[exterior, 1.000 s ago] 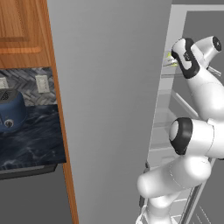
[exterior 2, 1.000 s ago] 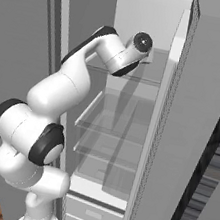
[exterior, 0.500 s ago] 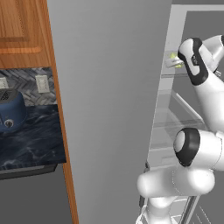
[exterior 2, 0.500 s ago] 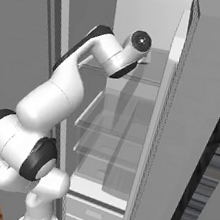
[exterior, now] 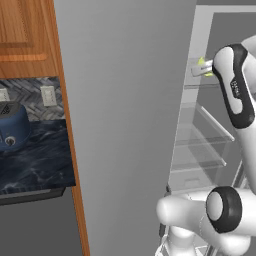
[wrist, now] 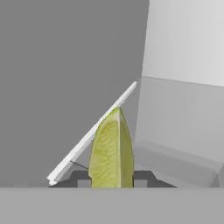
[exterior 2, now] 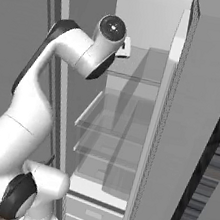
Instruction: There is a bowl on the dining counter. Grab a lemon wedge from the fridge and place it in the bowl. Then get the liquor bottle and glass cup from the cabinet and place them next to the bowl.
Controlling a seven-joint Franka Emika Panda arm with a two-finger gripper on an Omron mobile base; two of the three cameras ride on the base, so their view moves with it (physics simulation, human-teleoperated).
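While the arm is reaching into the open fridge [exterior 2: 145, 32], the tool [wrist: 111, 178] is sitting closed on the lemon wedge [wrist: 111, 151], which is standing upright between the two dark tips in the hand view. From the left base view the wedge [exterior: 202, 64] is showing as a yellow-green speck at the front left corner of the top glass shelf [exterior 2: 139, 66], just ahead of the wrist.

Judging by its look, the wedge is going to be very light, soft and a little slick, so a gentle pinch across its flat cut faces, near the thick middle and not the thin pointed end, seems safest; squeezing hard would likely make it squirt out or rotate.

Around it, clear glass shelves [exterior 2: 114, 128] are stepping down below the top one, and the open fridge door [exterior 2: 190, 125] is standing along the right side of the compartment. On the way out, the shelf's front edge and the left fridge wall are the things lying closest to the hand. Off to the left, a blue toaster [exterior: 12, 125] is resting on a dark marble tabletop [exterior: 35, 167] beneath a wooden cabinet [exterior: 25, 35], well apart from the work.
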